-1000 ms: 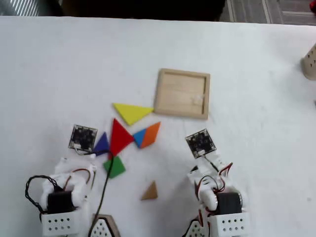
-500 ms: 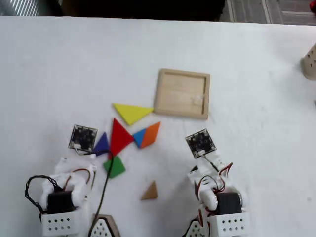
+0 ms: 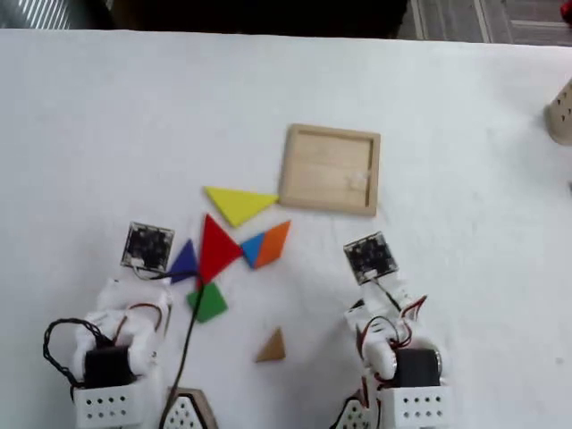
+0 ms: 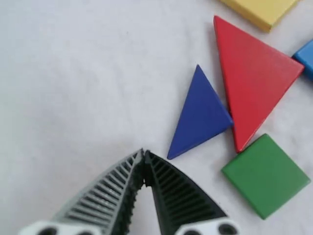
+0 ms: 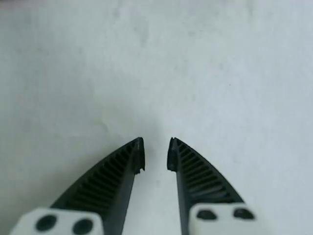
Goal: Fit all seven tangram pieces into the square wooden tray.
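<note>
Item: square wooden tray [image 3: 331, 169], lying flat on the white table [image 3: 107, 116], beyond the two arms. Item: seven tangram pieces, all on the table outside the tray. The yellow triangle [image 3: 238, 204] lies just beside the tray's near left corner. Nearer the arms, the red triangle [image 3: 214, 249] touches the dark blue triangle [image 3: 185, 262] along one side. The light blue piece [image 3: 253, 248] and the orange piece [image 3: 275, 241] sit edge to edge on the red triangle's other side. The green square [image 3: 207, 302] lies just beside the red triangle's near corner, and the tan triangle [image 3: 272, 346] sits apart, between the arms. Item: left gripper [image 4: 143, 156], clenched tip to tip on nothing, over bare table just beside the dark blue triangle's corner. Item: right gripper [image 5: 155, 154], fingers slightly parted, nothing between them, over bare table.
</note>
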`<act>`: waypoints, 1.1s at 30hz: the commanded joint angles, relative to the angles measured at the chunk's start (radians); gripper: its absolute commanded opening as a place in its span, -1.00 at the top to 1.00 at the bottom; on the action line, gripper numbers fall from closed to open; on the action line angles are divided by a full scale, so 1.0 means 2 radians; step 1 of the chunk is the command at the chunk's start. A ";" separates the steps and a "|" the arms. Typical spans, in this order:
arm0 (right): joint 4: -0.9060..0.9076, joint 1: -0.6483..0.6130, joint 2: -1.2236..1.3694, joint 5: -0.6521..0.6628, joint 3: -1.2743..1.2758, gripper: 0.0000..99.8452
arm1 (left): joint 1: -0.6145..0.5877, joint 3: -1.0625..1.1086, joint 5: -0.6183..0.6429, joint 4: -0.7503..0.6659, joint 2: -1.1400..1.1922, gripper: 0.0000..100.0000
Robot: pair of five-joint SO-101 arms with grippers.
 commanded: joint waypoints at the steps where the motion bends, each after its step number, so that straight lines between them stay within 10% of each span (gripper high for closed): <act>1: -0.018 0.093 -0.012 -0.002 -0.008 0.81 | 0.000 -0.029 -0.007 -0.061 -0.002 0.95; 14: -0.011 0.143 -0.013 0.062 -0.001 0.82 | 0.036 -0.207 0.059 -0.035 0.049 0.88; 33: -0.013 0.145 -0.013 0.064 0.000 0.82 | 0.221 -0.608 0.293 -0.069 0.668 0.58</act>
